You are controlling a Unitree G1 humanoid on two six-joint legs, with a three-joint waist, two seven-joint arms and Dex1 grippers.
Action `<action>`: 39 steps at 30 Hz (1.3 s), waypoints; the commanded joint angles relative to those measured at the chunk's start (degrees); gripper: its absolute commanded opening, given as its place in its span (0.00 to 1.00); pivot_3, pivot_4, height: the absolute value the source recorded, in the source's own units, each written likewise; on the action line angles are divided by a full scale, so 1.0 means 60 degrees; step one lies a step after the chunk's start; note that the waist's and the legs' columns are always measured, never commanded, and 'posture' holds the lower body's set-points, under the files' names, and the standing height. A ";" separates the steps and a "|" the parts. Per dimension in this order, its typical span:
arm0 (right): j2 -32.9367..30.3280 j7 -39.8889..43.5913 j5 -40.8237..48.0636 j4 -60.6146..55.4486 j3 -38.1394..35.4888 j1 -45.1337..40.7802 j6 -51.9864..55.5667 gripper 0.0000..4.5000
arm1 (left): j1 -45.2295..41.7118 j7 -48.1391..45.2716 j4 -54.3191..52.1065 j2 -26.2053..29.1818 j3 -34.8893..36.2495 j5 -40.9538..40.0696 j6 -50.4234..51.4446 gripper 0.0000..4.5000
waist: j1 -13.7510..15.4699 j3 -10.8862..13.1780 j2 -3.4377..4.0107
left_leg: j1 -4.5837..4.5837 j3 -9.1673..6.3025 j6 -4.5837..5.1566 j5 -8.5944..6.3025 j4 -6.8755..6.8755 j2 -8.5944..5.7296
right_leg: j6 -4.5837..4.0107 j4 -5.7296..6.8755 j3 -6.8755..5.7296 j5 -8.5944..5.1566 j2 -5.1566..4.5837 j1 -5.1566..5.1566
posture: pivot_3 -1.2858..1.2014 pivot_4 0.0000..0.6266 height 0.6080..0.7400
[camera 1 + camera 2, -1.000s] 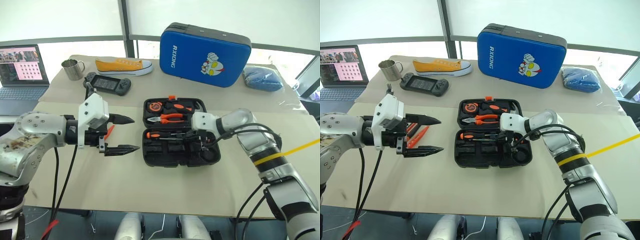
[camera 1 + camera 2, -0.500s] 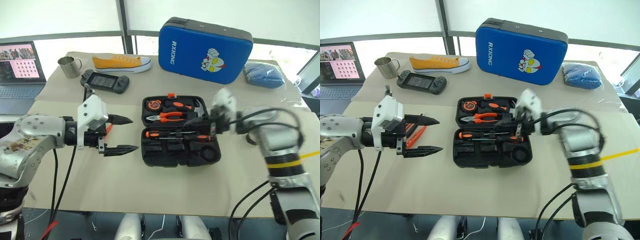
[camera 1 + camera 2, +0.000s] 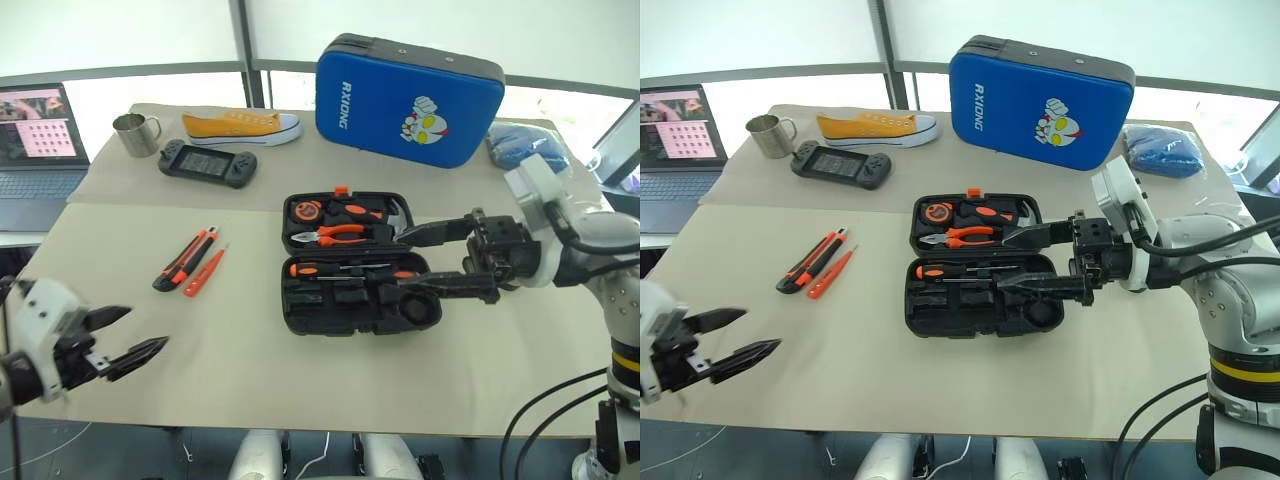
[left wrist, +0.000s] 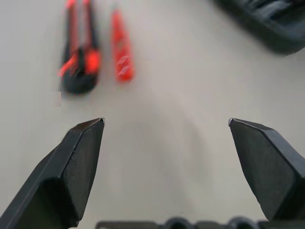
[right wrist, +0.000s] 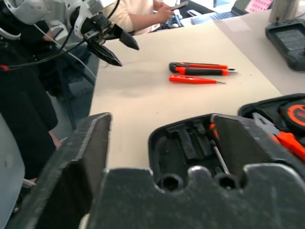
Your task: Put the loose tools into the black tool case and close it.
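The table is covered in beige sheeting. Near its middle lies the open black tool case. Between the case and the left edge lie an orange-black utility knife and a small orange screwdriver, side by side. Along the far edge stand a metal mug, a game controller, a yellow shoe, an upright blue case and a blue bundle. A laptop sits off the far left corner.
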 commanded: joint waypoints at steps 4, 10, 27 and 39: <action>-0.0096 -0.0489 0.0580 -0.0439 -0.0360 0.0060 -0.0188 0.98 | -0.2089 0.1068 -0.0060 0.0905 -0.1366 -0.0664 0.1388 1.00 | 0.0161 -0.0001 -0.0002 | 0.0001 -0.0001 -0.0004 0.0014 0.0000 0.0000 | -0.0010 0.0004 -0.0003 0.0013 -0.0001 0.0000 | 0.52 0.24 1.00; -0.0103 -0.1130 0.0704 -0.1153 -0.0623 0.0842 -0.0337 0.98 | -0.7492 0.2095 0.1884 0.1887 -0.5412 -0.0965 0.4537 1.00 | 0.0079 0.0000 -0.0014 | -0.0007 -0.0017 -0.0011 0.0035 0.0001 -0.0016 | -0.0008 0.0028 -0.0011 0.0021 0.0016 -0.0004 | 0.52 0.24 1.00; 0.0127 -0.3370 0.1552 -0.2767 -0.1068 0.2466 -0.0368 0.98 | -1.2157 0.2676 0.6009 0.0969 -0.9932 0.1600 0.4445 1.00 | -0.0090 0.0007 -0.0025 | -0.0100 -0.0011 -0.0010 0.0037 0.0020 -0.0033 | -0.0004 0.0048 0.0000 0.0021 0.0032 -0.0094 | 0.52 0.24 1.00; 0.0128 -0.3734 0.1728 -0.2711 -0.0787 0.1998 -0.0573 0.98 | -1.2353 0.2340 0.6741 0.0566 -1.0502 0.1982 0.4833 1.00 | -0.0072 0.0007 -0.0025 | -0.0171 -0.0016 -0.0007 0.0037 0.0110 -0.0036 | 0.0001 0.0130 0.0000 0.0021 0.0033 -0.0164 | 0.52 0.24 1.00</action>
